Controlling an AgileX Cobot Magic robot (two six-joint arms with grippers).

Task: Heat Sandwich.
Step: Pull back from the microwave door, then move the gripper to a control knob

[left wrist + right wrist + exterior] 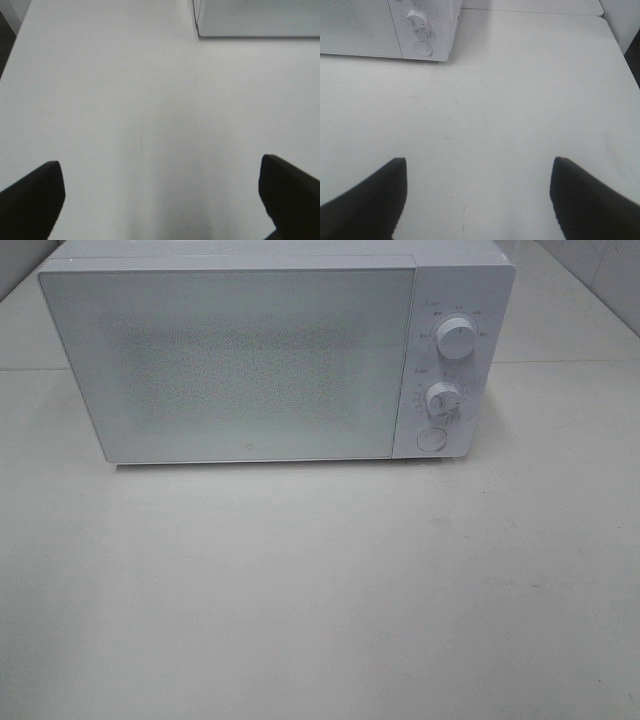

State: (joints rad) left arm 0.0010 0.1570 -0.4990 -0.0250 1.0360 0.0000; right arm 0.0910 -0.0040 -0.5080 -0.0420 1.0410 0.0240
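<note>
The left gripper (161, 197) and right gripper (479, 194) hover over the white table (320, 600), jaws spread wide, pinching nothing. The microwave (240, 360) stands shut; where the sandwich lies, I cannot tell.

Flat, even, washed-out light (slightly hazy), with a faint shadow under the microwave (240, 360).

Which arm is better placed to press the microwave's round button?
Right, probably: the round button sits at the microwave's right end, in view ahead of the open, empty right gripper. The left gripper faces only a corner.
</note>
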